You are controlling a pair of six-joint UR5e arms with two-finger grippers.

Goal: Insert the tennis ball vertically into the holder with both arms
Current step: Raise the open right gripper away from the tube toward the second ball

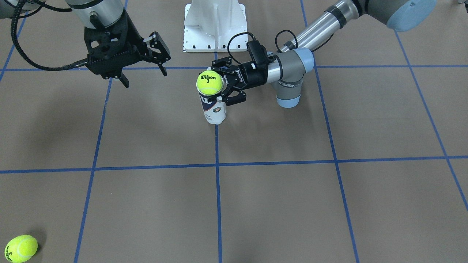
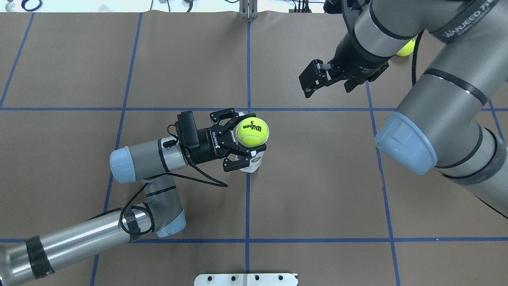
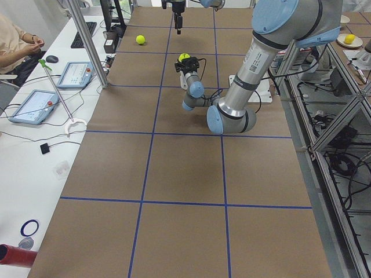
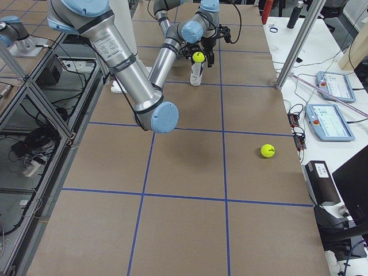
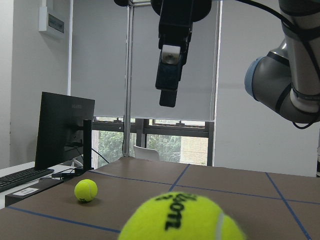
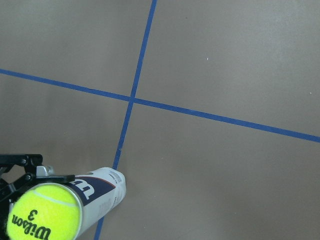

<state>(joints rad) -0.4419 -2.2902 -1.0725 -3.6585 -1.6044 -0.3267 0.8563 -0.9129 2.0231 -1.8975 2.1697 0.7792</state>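
Observation:
The holder (image 1: 214, 111), a clear can with a navy-and-white label, stands upright near the table's middle. A yellow Wilson tennis ball (image 1: 209, 82) sits in its open mouth, mostly above the rim. My left gripper (image 1: 221, 86) reaches in level from the side, with a finger on each side of the holder's upper part, opening to let it go. My right gripper (image 1: 144, 75) is open and empty, raised above the table and apart from the holder. It also shows in the overhead view (image 2: 328, 90). The right wrist view looks down on the ball (image 6: 42, 216) and the holder (image 6: 97, 192).
A second tennis ball (image 1: 21, 248) lies on the table far from the holder, on the right arm's side; it also shows in the overhead view (image 2: 405, 47). The white pedestal base (image 1: 214, 25) stands at the robot's edge. Blue tape lines cross the brown table.

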